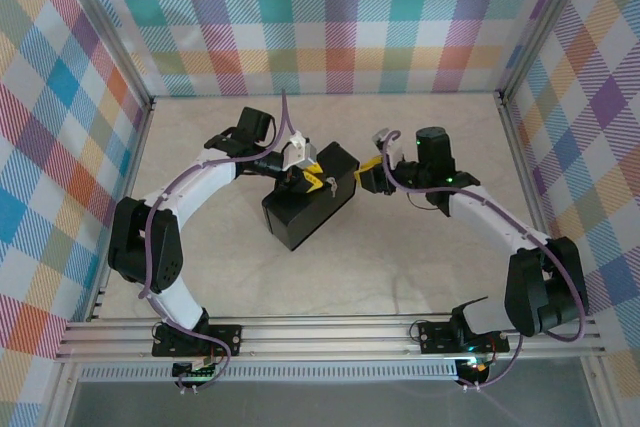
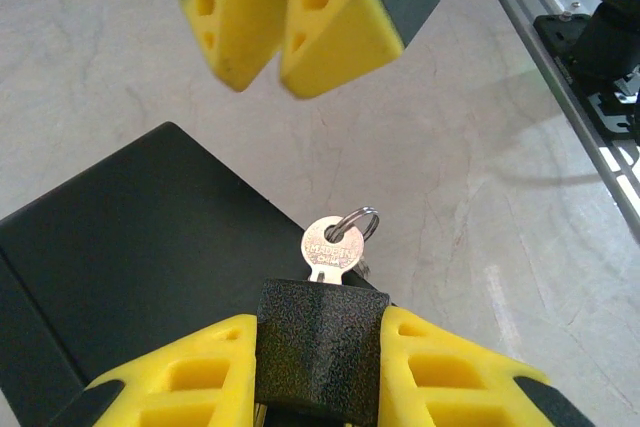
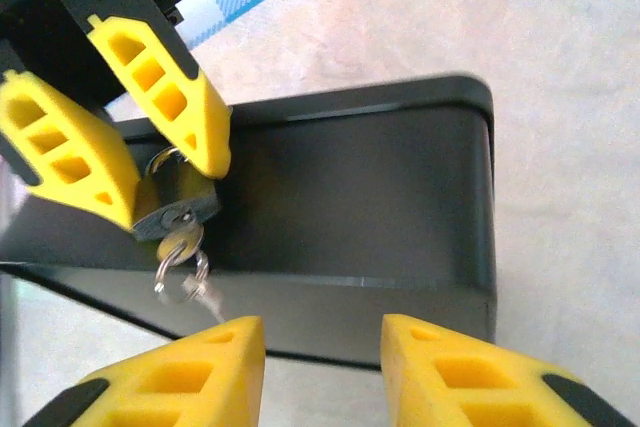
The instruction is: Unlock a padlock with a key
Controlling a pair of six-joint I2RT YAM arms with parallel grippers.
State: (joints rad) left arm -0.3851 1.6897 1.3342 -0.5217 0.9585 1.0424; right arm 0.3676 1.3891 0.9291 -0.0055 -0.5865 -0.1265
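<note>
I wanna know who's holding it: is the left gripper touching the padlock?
Touching. The left wrist view shows the padlock squeezed between the left gripper's yellow fingers, with no gap on either side.

Black, speckled padlock (image 2: 320, 352); silvery key (image 2: 333, 245); black box (image 2: 130, 237); pale marbled beige tabletop (image 2: 480, 127); pastel plaid walls (image 1: 340, 17)

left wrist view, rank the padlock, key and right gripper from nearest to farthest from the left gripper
1. padlock: clamped in the left gripper, bottom centre of the view.
2. key: sticking out of the padlock's far end, just past the fingertips.
3. right gripper: beyond the key, at the top of the view, open and clear of it.
</note>
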